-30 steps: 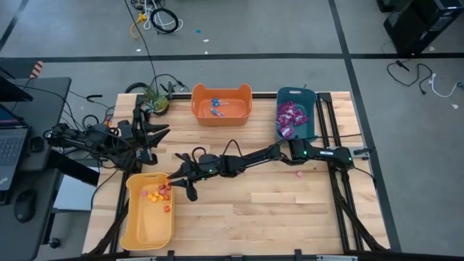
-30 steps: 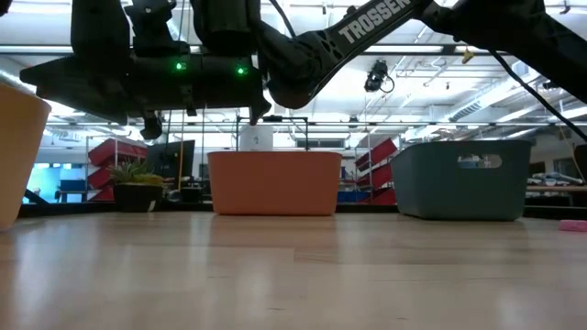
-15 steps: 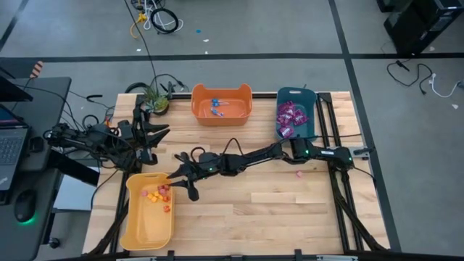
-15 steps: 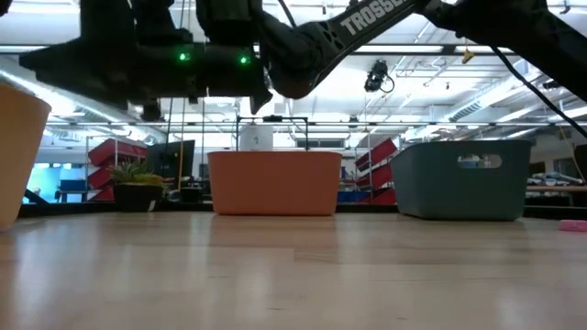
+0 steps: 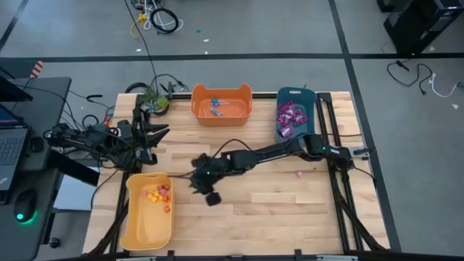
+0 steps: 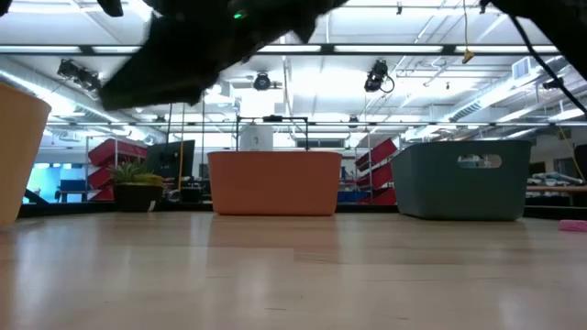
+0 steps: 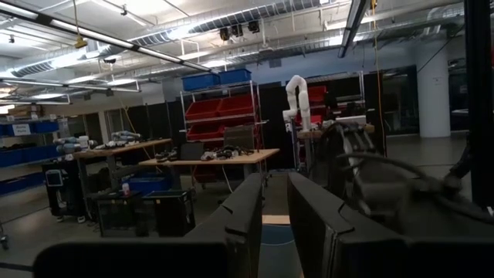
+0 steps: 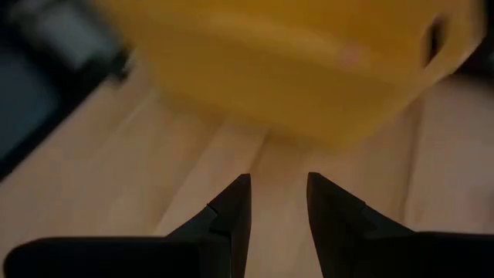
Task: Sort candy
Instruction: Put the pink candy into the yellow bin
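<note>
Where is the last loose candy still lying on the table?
In the high view, one pink candy lies on the table's right side, just in front of the teal bin.

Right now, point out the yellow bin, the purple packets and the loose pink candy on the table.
yellow bin (image 5: 142,233): high view, bare floor of the bin.
purple packets (image 5: 289,118): high view, middle of the pile in the teal bin.
pink candy (image 5: 299,174): high view, centre of the piece.

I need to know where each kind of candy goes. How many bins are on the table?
3: an orange bin at the far middle, a teal bin at the far right, and a yellow bin at the near left corner. None seems hidden.
</note>
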